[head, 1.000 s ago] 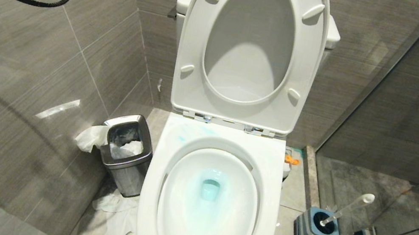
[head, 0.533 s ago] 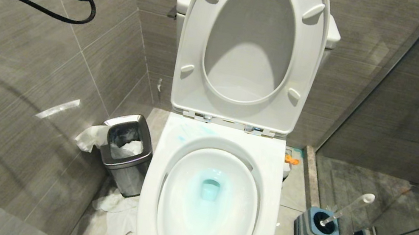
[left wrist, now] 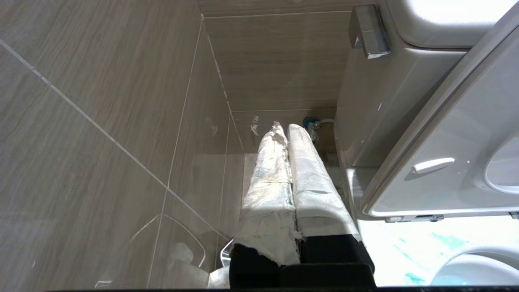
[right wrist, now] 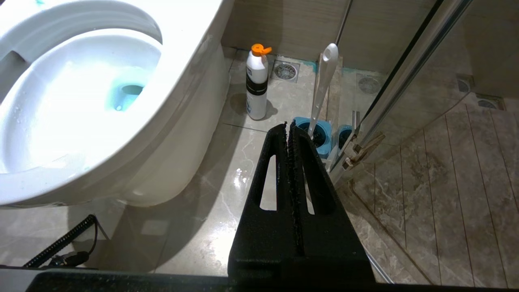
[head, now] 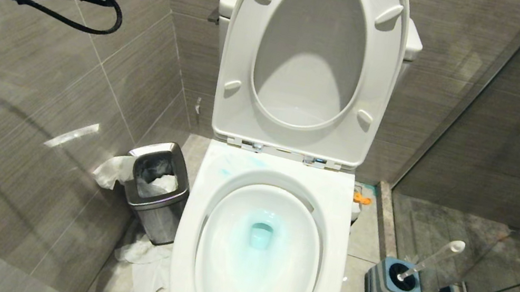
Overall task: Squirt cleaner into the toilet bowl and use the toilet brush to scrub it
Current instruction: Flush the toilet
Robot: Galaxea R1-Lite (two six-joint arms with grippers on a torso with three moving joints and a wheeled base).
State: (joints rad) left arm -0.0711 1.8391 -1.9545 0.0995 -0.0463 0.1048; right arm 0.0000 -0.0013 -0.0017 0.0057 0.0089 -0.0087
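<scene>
Slim white plastic toilet brush (head: pixel 430 260) is sitting in its squat blue-grey holder (head: pixel 394 282) on the floor right of the white porcelain toilet bowl (head: pixel 260 253), handle leaning up and rightward toward the glass. Turquoise cleaner (head: pixel 259 237) is pooling at the drain. Left pincer (left wrist: pixel 287 127) is hanging closed and empty by the wall; right pincer (right wrist: pixel 288 125) is closed, empty, pointing at the holder.

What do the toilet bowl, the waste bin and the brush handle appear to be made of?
Toilet bowl: glossy white, probably glazed porcelain, judging by its bright highlights. Waste bin: likely brushed steel, grey with a metallic sheen. Toilet brush handle: slim, smooth, white, seemingly plastic.
</scene>
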